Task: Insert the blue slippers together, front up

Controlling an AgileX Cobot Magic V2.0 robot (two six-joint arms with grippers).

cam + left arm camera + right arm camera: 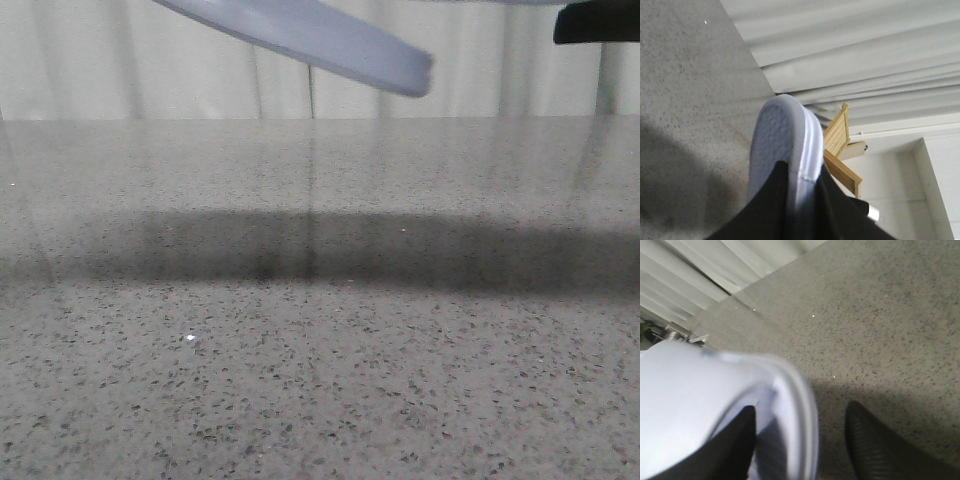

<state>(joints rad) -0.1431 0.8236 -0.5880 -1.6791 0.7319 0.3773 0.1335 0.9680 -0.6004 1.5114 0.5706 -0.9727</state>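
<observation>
Grey speckled table [320, 380], pale curtain [200, 80] behind, dark shadow band across mid-frame. Blue slippers: one seen at top of front view [330, 40], held in air, tilted. Left gripper [795, 210]: fingers clamped on slipper edge, sole [772, 145] facing cam. Right gripper [800, 440]: fingers apart, one finger [735, 450] against 2nd slipper [695, 400], other [875, 445] clear of it.

Two blue slippers [782, 145] [700, 395], one speckled table [320, 380], one wooden frame [840, 150].
</observation>
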